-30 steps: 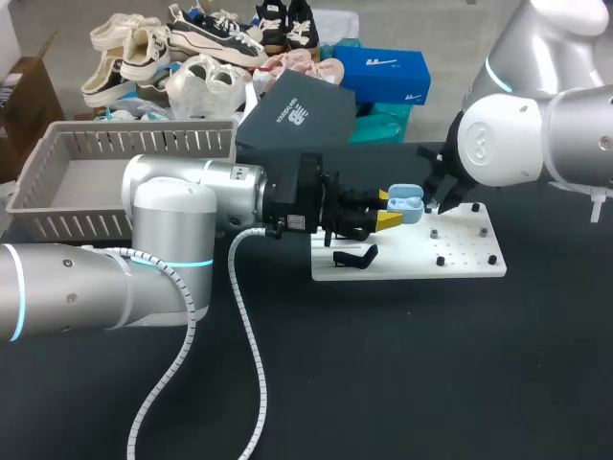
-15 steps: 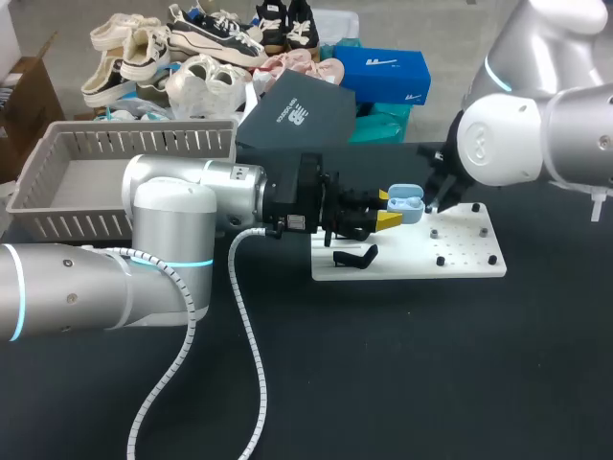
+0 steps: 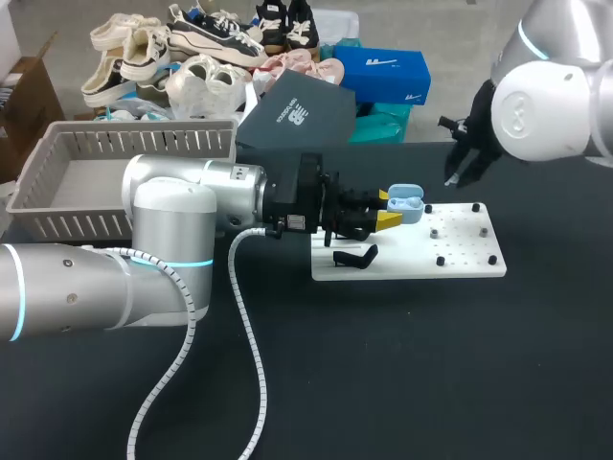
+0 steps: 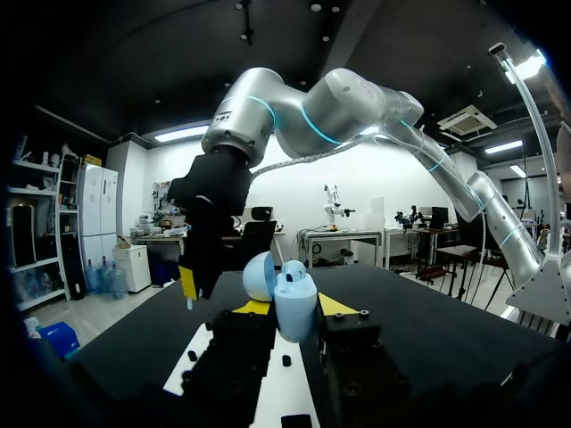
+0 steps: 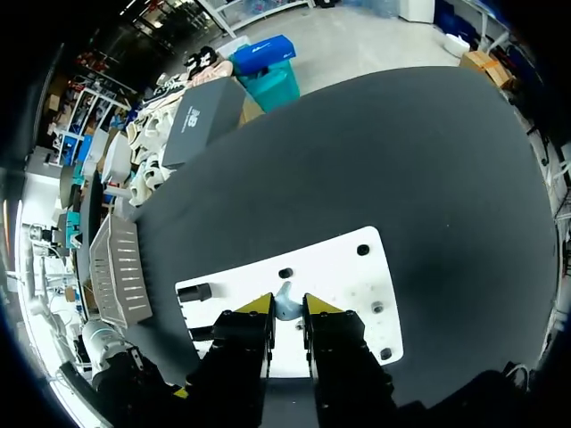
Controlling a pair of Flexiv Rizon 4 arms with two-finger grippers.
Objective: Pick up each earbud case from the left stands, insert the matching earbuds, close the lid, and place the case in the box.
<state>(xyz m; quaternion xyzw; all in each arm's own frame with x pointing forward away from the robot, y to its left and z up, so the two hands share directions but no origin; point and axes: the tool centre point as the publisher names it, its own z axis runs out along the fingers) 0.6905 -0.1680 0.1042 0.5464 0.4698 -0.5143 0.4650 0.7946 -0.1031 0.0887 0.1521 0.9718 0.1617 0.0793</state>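
A light blue earbud case [image 3: 406, 204] hangs over the far side of the white board [image 3: 412, 261] with its lid up. My left gripper [image 3: 391, 213] is shut on it. In the left wrist view the case [image 4: 294, 308] sits between the yellow tips, its lid [image 4: 259, 275] tipped back. My right gripper [image 3: 454, 178] hovers above and to the right of the case, near the board's far right corner. Its fingers stand close together on a small pale earbud [image 5: 285, 299], which shows as a white speck at the tip of the right gripper [image 4: 191, 292] in the left wrist view.
A black stand [image 3: 354, 257] and small black pegs [image 3: 440, 260] stick up from the board. A grey slatted basket [image 3: 57, 172] sits at the back left behind my left arm. A dark grey box [image 3: 297, 115] lies at the table's far edge.
My right gripper has lifted from beside the case and drawn up and to the right, its fingers slightly closer together. The left arm and the case have stayed put.
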